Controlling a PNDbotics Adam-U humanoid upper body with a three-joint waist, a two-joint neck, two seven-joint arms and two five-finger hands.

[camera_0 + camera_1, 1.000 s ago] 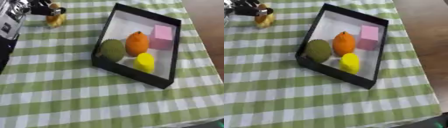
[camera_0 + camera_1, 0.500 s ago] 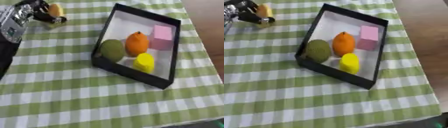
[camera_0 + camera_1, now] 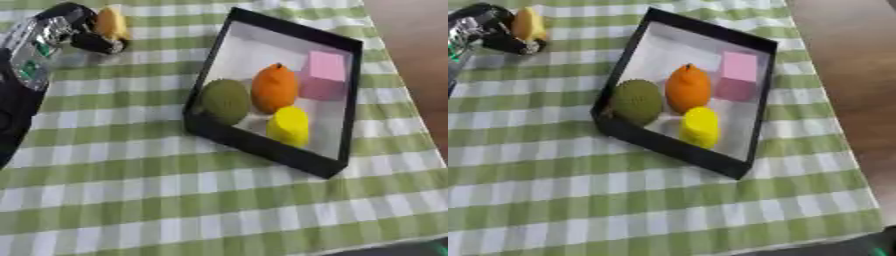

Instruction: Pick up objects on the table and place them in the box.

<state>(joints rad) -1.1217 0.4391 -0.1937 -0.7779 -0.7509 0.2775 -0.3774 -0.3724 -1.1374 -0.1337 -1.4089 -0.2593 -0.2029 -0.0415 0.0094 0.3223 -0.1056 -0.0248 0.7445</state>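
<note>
A black box with a white floor lies askew on the green checked cloth. Inside it sit a dull green round fruit, an orange, a yellow piece and a pink block. At the upper left my left hand has its fingers curled round a small orange-yellow object, held just above the cloth, well left of the box. My right hand shows in neither view.
The checked tablecloth lies on the table; its right edge runs down beside bare brown table top. My left forearm crosses the upper left corner.
My left hand has closed on the orange-yellow object and carried it a little up and to the right. The things in the box have not moved.
</note>
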